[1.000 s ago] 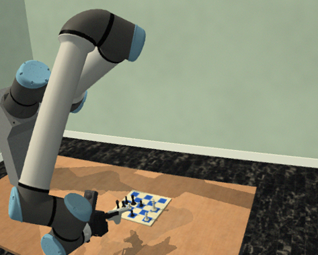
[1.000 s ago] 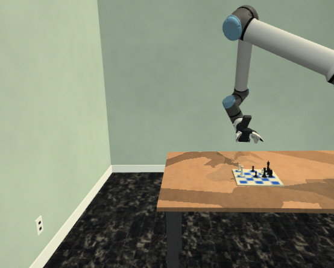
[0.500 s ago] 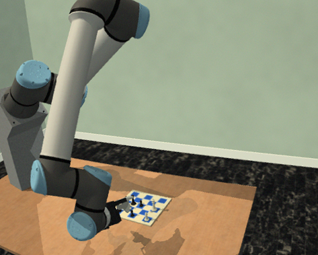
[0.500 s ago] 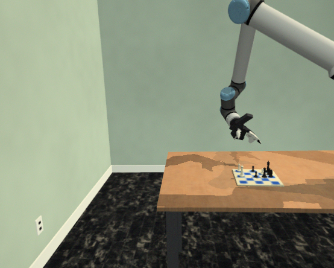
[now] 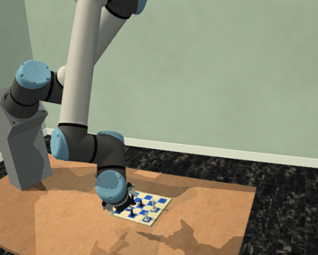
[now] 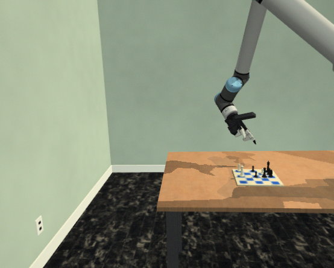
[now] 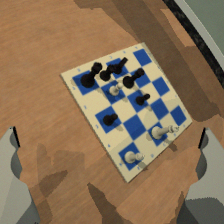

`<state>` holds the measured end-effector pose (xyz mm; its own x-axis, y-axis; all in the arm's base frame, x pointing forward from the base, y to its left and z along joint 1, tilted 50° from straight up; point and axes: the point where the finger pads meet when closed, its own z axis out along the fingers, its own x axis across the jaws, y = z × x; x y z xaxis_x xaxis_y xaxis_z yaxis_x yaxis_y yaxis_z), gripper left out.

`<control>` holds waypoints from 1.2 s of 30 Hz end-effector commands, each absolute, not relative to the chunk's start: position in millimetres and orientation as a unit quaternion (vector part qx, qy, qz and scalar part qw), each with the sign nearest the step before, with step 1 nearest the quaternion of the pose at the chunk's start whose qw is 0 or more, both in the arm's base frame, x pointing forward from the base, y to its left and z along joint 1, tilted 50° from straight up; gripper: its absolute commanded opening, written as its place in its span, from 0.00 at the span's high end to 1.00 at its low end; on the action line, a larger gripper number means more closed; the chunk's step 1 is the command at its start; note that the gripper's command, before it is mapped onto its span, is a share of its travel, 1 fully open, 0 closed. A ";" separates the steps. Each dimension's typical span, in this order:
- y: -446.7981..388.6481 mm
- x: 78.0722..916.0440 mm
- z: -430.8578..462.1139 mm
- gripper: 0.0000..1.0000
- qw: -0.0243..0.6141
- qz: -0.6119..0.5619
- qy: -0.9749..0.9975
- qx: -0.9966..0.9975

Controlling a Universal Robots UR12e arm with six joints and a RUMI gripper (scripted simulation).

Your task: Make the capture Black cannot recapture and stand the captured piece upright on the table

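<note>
The blue and white board (image 5: 157, 198) (image 6: 267, 182) (image 7: 171, 100) lies flat on the table. In the wrist view a tall black piece (image 7: 88, 80) stands in the left corner square, with a second black piece (image 7: 105, 75) beside it and a third (image 7: 129, 81) farther right. A small white piece (image 7: 114, 90) stands among them. Two black pawns (image 7: 141, 100) (image 7: 108, 120) stand near the middle and left edge. A tall white piece (image 7: 158, 133) and a shorter white piece (image 7: 131, 157) stand toward the near edge. My gripper (image 5: 125, 205) (image 6: 254, 141) (image 7: 109, 129) is open and empty, high above the table.
The wooden table (image 5: 64, 214) (image 6: 193, 187) (image 7: 35, 65) extends around the board. In the top view the arm's wrist hides the board's far left part. The grey pedestal (image 5: 26, 155) stands at the table's back left.
</note>
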<state>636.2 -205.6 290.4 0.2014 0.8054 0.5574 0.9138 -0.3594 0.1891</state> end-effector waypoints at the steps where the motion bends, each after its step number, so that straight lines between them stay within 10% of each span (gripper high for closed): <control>1: -193.5 637.3 289.3 0.00 0.007 -0.272 -0.607 -0.747; 36: -140.6 644.6 284.1 0.00 -0.345 -0.139 -0.753 -0.543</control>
